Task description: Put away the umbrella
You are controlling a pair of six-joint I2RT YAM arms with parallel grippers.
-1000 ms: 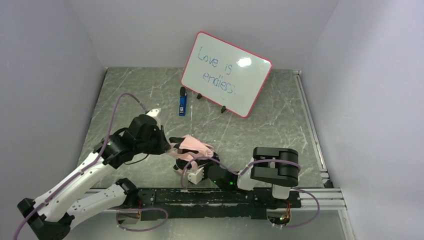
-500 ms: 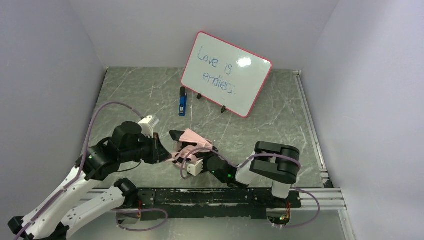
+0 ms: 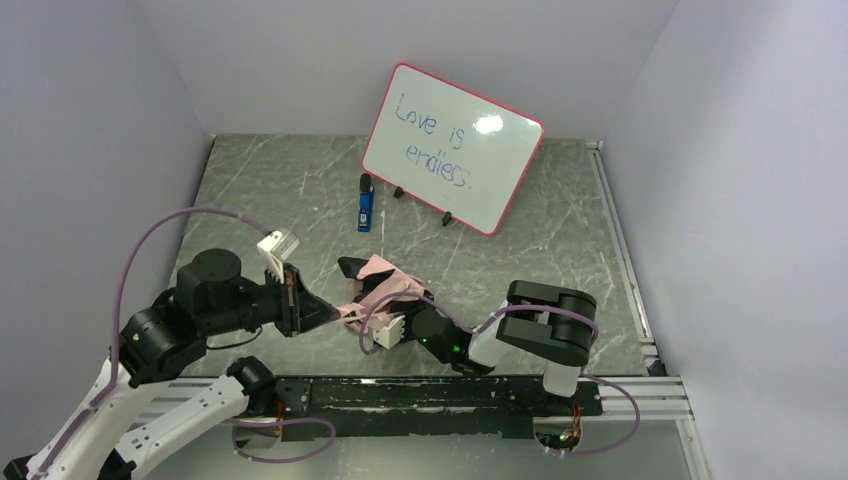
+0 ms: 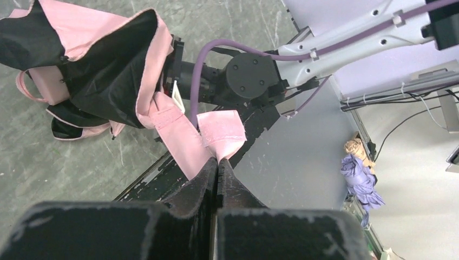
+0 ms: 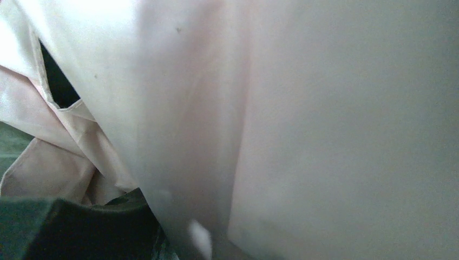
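Observation:
The pale pink umbrella (image 3: 381, 274) lies folded in a loose bundle near the table's front, black lining showing (image 4: 108, 59). Its small pink handle (image 4: 46, 86) rests on the table. My left gripper (image 3: 333, 313) is shut on the umbrella's pink strap (image 4: 178, 135), which runs taut from the bundle to the pinched fingertips (image 4: 217, 161). My right gripper (image 3: 392, 318) reaches into the bundle from the right and grips it, its fingertips buried in fabric (image 4: 174, 76). Pink cloth (image 5: 178, 108) fills the right wrist view; one dark finger (image 5: 76, 227) shows at the lower left.
A red-framed whiteboard (image 3: 452, 148) leans at the back of the table. A blue marker (image 3: 366, 208) lies in front of it. The black mounting rail (image 3: 450, 392) runs along the near edge, just in front of the umbrella.
My left arm has drawn back and lifted, pulling the strap out from the bundle. The umbrella and right gripper have shifted slightly away.

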